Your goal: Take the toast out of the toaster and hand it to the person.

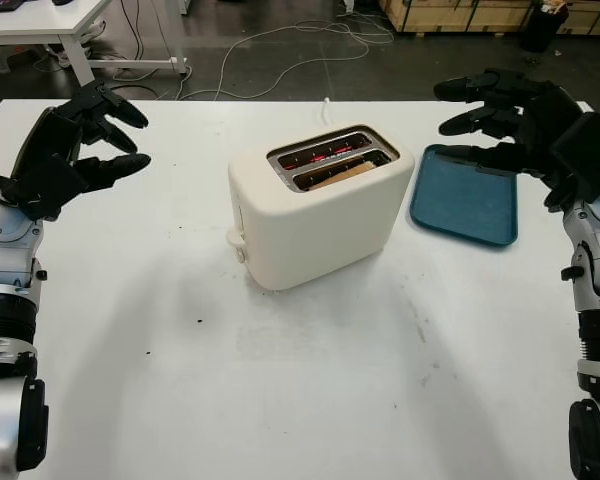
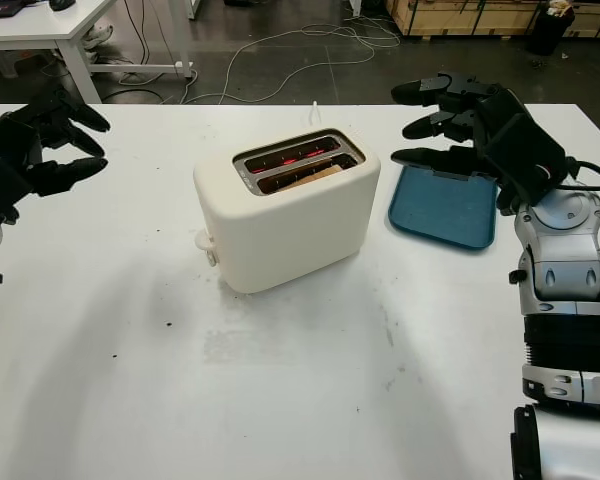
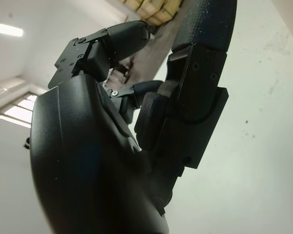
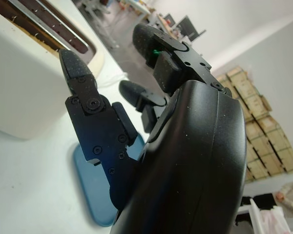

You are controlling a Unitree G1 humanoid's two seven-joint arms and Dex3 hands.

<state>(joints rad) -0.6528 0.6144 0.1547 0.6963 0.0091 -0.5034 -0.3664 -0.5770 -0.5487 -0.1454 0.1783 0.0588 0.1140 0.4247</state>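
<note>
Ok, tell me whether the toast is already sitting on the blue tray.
No, the toast is down in the toaster's near slot, and the blue tray beside it holds nothing.

Dark floor (image 1: 280,75) strewn with cables (image 1: 280,45); wooden crates (image 1: 460,12) behind.

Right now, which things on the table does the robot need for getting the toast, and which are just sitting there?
Needed:
toaster, middle of the table
toast, in the nearer slot
left hand, open, raised left of the toaster
right hand, open, raised above the tray

Just sitting there:
blue tray, right of the toaster
cables on the floor behind
</note>
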